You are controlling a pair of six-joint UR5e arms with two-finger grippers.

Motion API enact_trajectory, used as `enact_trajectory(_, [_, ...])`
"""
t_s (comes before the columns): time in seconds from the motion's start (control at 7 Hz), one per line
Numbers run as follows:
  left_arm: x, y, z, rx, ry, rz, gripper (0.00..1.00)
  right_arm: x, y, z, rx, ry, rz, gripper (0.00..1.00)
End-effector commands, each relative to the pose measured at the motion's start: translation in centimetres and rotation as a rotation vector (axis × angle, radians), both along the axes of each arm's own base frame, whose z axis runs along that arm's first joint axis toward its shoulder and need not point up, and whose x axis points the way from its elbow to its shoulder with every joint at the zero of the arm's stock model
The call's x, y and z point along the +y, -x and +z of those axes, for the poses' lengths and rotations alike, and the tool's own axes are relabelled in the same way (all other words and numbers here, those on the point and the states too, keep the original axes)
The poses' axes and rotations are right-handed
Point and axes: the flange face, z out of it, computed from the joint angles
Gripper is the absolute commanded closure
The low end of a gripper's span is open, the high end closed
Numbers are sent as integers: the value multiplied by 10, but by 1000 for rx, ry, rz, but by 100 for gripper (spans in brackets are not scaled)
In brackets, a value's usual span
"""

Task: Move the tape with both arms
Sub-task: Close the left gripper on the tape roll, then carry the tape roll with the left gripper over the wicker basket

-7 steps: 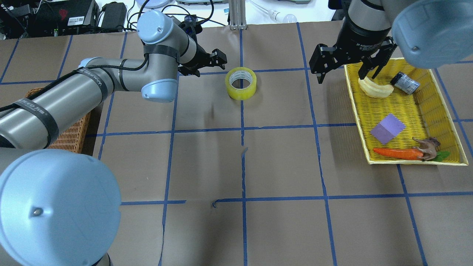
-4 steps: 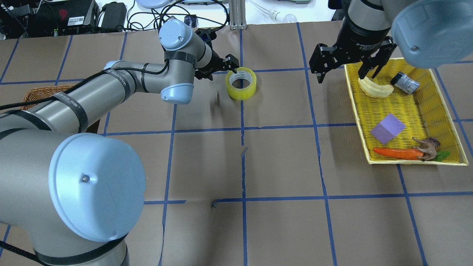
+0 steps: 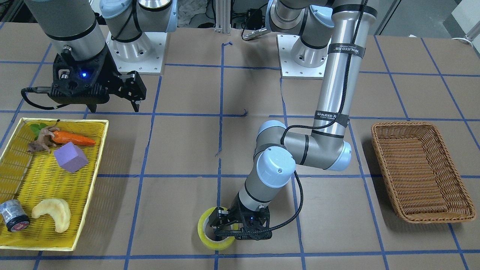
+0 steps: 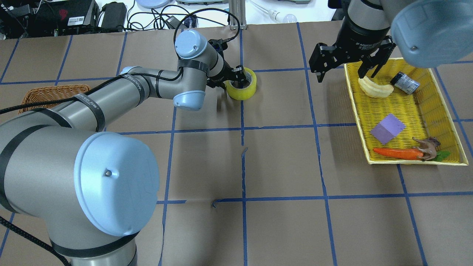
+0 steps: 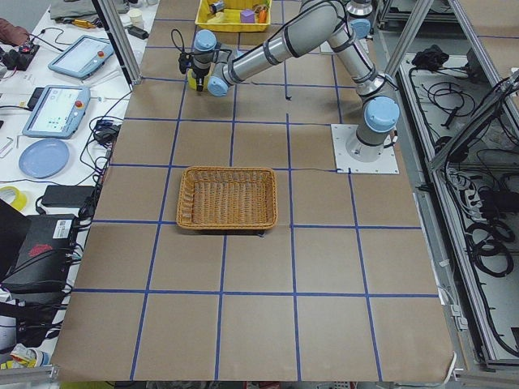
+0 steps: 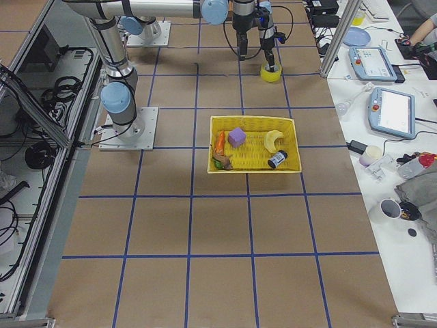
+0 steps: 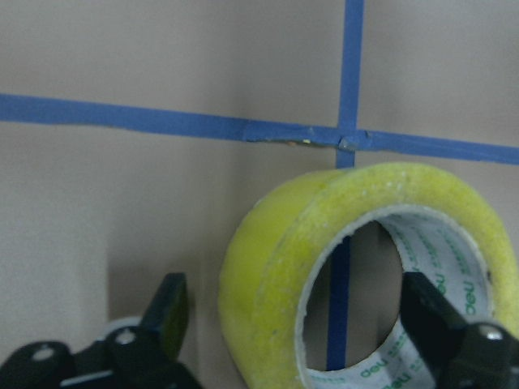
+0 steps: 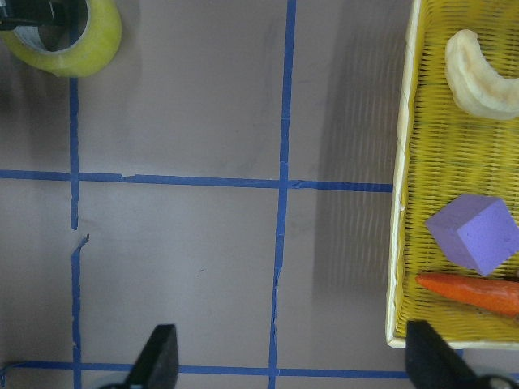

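Observation:
The yellow tape roll [image 4: 244, 92] lies flat on the brown table at the far middle; it also shows in the front view [image 3: 204, 233] and the right wrist view [image 8: 81, 44]. My left gripper [image 4: 237, 75] is down on it and open. In the left wrist view the roll [image 7: 268, 275] takes up the lower right of the frame, with one finger [image 7: 170, 312] outside its wall and the other [image 7: 430, 324] inside the core, neither pressing. My right gripper [image 4: 345, 73] is open and empty, hovering beside the yellow tray's near-left corner, well apart from the tape.
A yellow tray [image 4: 441, 92] at the right holds a pale crescent piece [image 4: 375, 88], a grey-black cylinder [image 4: 404, 83], a purple cube [image 4: 388, 128], a carrot [image 4: 397, 153] and a toy animal. A wicker basket [image 3: 420, 170] stands on the robot's left side.
My left arm has reached to the right and lowered its gripper onto the tape roll, one finger now in the core. The right arm and the tape have not moved.

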Motion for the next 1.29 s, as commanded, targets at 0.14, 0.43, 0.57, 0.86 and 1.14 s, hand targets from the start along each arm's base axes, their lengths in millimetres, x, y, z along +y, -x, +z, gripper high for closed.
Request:
enact_trajectory(0.14, [-5,0,16,1,24,-8,100,0,4,-1,12,-7,-5,0])
enact_trajectory(0.43, [-11,-14,73,-27,-41,11,100,2,2,1,12,-4,-2,0])
enact_trajectory(0.57, [-26,-61,124,-75,-82,40,100,1,2,1,7,-1,-2,0])
enact_trajectory(0.86, [-31,-184,199,-153,-155,5,100,0,2,1,4,0,-3,0])
enact_trajectory(1.14, [-10,-325,236,-268,-176,-72,100,-1,3,1,-1,5,-6,0])
